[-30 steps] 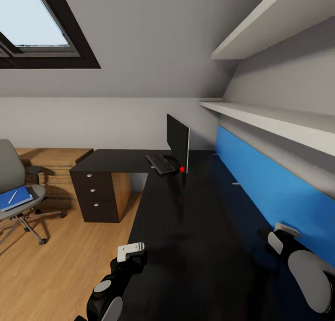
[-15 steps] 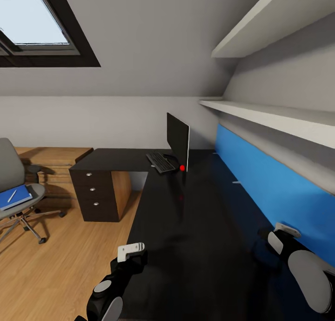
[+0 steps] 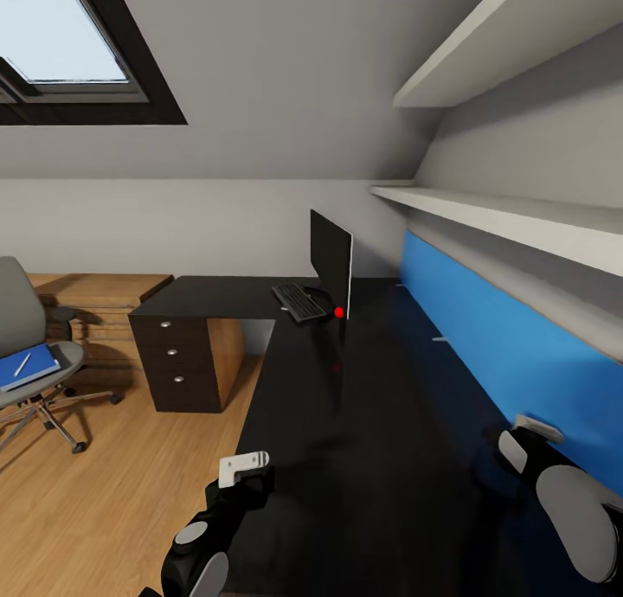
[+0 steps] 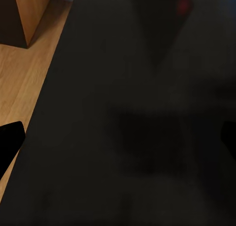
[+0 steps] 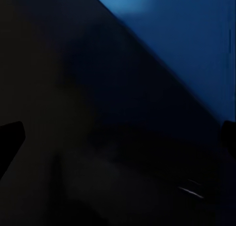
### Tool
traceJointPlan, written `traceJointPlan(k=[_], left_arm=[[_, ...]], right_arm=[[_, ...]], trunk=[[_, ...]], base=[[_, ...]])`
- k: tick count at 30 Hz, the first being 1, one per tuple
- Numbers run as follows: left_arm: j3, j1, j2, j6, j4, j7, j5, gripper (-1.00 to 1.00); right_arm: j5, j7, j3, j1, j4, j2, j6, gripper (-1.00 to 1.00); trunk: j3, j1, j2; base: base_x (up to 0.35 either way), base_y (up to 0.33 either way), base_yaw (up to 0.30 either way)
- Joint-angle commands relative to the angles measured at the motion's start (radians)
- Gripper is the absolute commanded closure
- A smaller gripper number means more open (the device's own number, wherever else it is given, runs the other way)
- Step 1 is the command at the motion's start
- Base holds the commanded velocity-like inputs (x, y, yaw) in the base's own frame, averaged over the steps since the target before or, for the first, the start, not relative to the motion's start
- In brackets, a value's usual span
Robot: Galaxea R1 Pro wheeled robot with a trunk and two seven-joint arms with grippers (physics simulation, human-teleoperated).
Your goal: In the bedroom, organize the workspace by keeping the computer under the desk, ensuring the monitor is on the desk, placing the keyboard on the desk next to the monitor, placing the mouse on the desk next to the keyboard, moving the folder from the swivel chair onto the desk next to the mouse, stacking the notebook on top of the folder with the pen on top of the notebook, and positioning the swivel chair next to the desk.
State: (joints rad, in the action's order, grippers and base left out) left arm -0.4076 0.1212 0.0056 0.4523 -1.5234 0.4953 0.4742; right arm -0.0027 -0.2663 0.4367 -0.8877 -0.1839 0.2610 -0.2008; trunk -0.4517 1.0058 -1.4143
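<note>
The big black desk (image 3: 363,407) fills the middle of the head view. It is shiny and bends like the letter L. At its far end stands the monitor (image 3: 331,264), upright and seen from the side, with a small red dot by its lower corner. The keyboard (image 3: 298,303) lies flat on the desk, just beside the monitor, on the side nearer the window.

Under the far part of the desk sits a black drawer unit (image 3: 176,359) with round silver knobs. A low wooden cabinet (image 3: 99,307) stands behind it by the wall.

The swivel chair (image 3: 26,355) is well apart from the desk, on the wood floor (image 3: 95,502) at the left edge of the view. The blue folder (image 3: 26,368) lies on its seat. The thin white pen (image 3: 22,364) lies on top of the folder.

A blue panel (image 3: 510,355) runs along the wall beside the desk, with white shelves (image 3: 519,221) above it. A skylight (image 3: 61,52) with a dark frame is set in the sloped ceiling.

The left gripper (image 4: 118,137) hangs over the near edge of the desk. Its two dark fingertips (image 4: 10,140) stand far apart with nothing between them. The right gripper (image 5: 118,137) hangs over the desk close to the blue panel. Its fingertips (image 5: 10,137) are spread wide too, and it holds nothing
</note>
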Motion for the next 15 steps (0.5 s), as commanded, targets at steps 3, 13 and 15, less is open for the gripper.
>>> traceJointPlan(k=[3,13,15], left_arm=[[-0.002,0.001,0.001,0.002,-0.001,0.009,0.009,-1.0],[-0.002,0.0,0.001,0.002,-0.001,0.009,0.009,-1.0],[-0.002,0.0,0.001,0.002,-0.001,0.009,0.009,-1.0]], right_arm=[[0.001,-0.022,-0.001,0.0,-0.001,0.0,-0.008,-1.0],[0.001,-0.027,-0.001,0.0,0.001,0.001,-0.012,-1.0],[0.0,-0.027,-0.001,0.0,0.001,0.001,-0.012,-1.0]], trunk=[[-0.001,0.0,-0.001],[-0.001,0.0,-0.001],[-0.001,0.0,-0.001]], base=[[0.0,0.0,0.0],[0.0,0.0,0.0],[0.0,0.0,0.0]])
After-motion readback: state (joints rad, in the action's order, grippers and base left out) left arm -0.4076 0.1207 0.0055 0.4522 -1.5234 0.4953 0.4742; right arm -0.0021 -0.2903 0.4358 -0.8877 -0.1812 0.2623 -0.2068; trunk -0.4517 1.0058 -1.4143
